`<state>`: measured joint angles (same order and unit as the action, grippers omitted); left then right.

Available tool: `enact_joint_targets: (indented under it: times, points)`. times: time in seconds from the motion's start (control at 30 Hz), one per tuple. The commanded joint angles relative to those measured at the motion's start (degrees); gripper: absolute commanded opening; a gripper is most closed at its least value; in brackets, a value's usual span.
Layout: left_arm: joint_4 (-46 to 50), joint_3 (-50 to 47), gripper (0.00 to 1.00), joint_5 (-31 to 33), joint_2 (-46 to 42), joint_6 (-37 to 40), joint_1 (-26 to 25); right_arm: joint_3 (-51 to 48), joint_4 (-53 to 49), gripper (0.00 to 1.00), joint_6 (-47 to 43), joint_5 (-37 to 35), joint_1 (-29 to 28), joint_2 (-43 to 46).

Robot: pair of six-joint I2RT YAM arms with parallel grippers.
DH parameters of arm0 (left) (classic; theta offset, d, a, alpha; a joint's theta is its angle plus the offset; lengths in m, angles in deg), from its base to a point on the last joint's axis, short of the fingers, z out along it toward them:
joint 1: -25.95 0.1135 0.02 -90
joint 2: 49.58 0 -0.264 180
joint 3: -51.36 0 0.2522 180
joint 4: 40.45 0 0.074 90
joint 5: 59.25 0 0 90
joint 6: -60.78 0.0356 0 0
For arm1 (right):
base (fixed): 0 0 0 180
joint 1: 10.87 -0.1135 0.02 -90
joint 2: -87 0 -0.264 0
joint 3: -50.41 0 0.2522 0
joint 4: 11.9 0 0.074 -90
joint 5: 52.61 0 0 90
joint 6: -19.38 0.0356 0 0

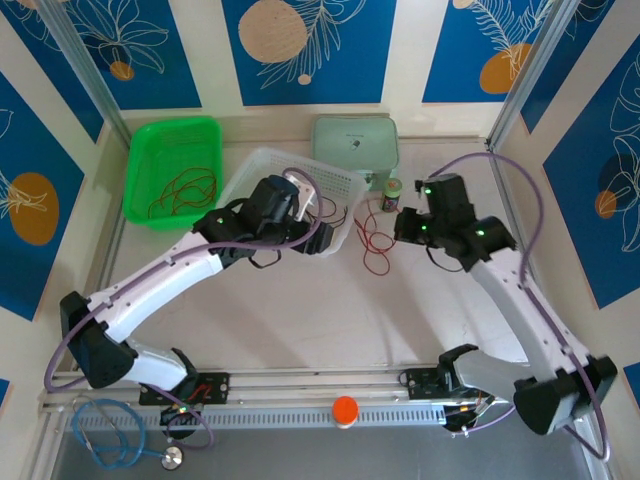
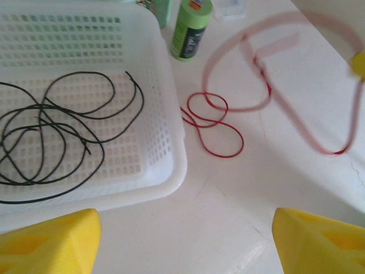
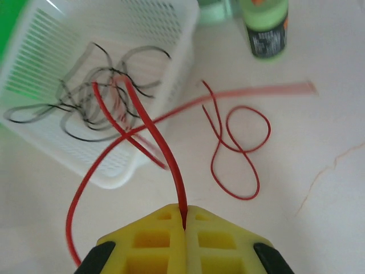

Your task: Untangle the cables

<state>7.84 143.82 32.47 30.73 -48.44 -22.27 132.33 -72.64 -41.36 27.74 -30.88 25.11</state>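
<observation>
Left jaws: my left gripper (image 2: 188,245) stands wide open and holds nothing.
Right jaws: my right gripper (image 3: 183,220) is closed, its yellow pads pinching the red cable (image 3: 166,149).
Red cable, held part: the strand runs straight ahead out of the right jaws, then leans left over the near corner of the white basket (image 3: 171,74). A second strand crosses it and arcs down to the left of the jaws.
Red cable, loose part: two loops lie flat on the table ahead and right of the right jaws, their long axis pointing away towards the green bottle (image 3: 265,28).
Black cable (image 2: 102,157): I see it ahead and left of my left jaws, inside the basket. Its overlapping loops spread mostly sideways, with one free end pointing away.
</observation>
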Motion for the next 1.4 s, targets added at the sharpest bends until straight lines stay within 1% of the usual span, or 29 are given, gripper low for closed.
enact_joint_targets:
  times: [0.0, 0.17, 0.3, 0.43, 0.57, 0.63, 0.8, 0.9, 0.97, 1.0, 1.03, 1.07, 1.13, 1.2, 1.23, 1.37]
  points:
    - [-5.6, -1.2, 0.78, -3.5, 1.1, 0.0, -1.7, 2.8, -7.0, 0.00, -5.9, 7.1, 1.9, 0.9]
    - [-13.5, -4.6, 0.77, -6.6, 2.2, -0.2, -2.9, 7.9, -9.3, 0.00, -9.1, 13.1, 5.0, 1.8]
    - [-24.2, -9.6, 0.78, -10.9, 2.4, -2.4, -2.9, 8.8, -9.4, 0.00, -11.3, 17.4, 6.5, 3.0]
    - [-34.0, -13.9, 0.78, -12.7, 3.0, -4.7, -2.9, 8.7, -9.3, 0.00, -11.3, 21.2, 8.1, 3.7]
    - [-42.9, -17.3, 0.80, -12.9, 3.1, -6.5, -2.9, 8.2, -8.4, 0.00, -10.5, 24.7, 9.1, 4.0]
    - [-46.2, -18.6, 0.80, -11.7, 3.4, -6.9, -2.9, 8.0, -7.7, 0.00, -10.1, 26.8, 9.3, 4.1]
    - [-52.0, -19.9, 0.81, -9.2, 5.0, -6.2, -2.9, 8.2, -7.3, 0.00, -9.2, 29.2, 9.6, 4.7]
    - [-55.6, -20.0, 0.79, -8.6, 6.2, -6.0, -2.8, 8.2, -7.6, 0.00, -8.9, 30.0, 9.8, 5.2]
    - [-57.8, -20.1, 0.75, -8.4, 7.1, -5.8, -2.7, 8.2, -7.9, 0.00, -8.8, 30.5, 9.9, 5.7]
    - [-58.8, -20.0, 0.70, -8.3, 7.6, -5.7, -2.7, 8.2, -8.1, 0.00, -8.7, 30.7, 10.0, 5.9]
    - [-59.7, -20.0, 0.62, -8.2, 8.0, -5.4, -2.6, 8.2, -8.4, 0.00, -8.7, 30.8, 10.1, 6.2]
    - [-60.0, -19.9, 0.52, -7.8, 8.1, -5.1, -2.6, 8.3, -8.7, 0.00, -8.7, 30.8, 10.2, 6.4]
    - [-59.6, -20.0, 0.22, -6.2, 7.7, -4.2, -2.5, 8.6, -9.5, 0.00, -8.9, 30.0, 10.8, 7.1]
    - [-57.6, -20.3, 0.04, -4.2, 6.5, -2.7, -2.5, 8.9, -10.7, 0.00, -9.0, 28.4, 11.6, 7.9]
    - [-55.8, -20.3, 0.00, -2.4, 5.5, -1.6, -2.4, 9.3, -11.4, 0.00, -9.1, 27.3, 12.2, 8.3]
    - [-47.2, -20.9, 0.00, 5.7, 0.8, 3.3, -2.0, 11.4, -14.7, 0.00, -10.7, 22.2, 14.3, 9.1]
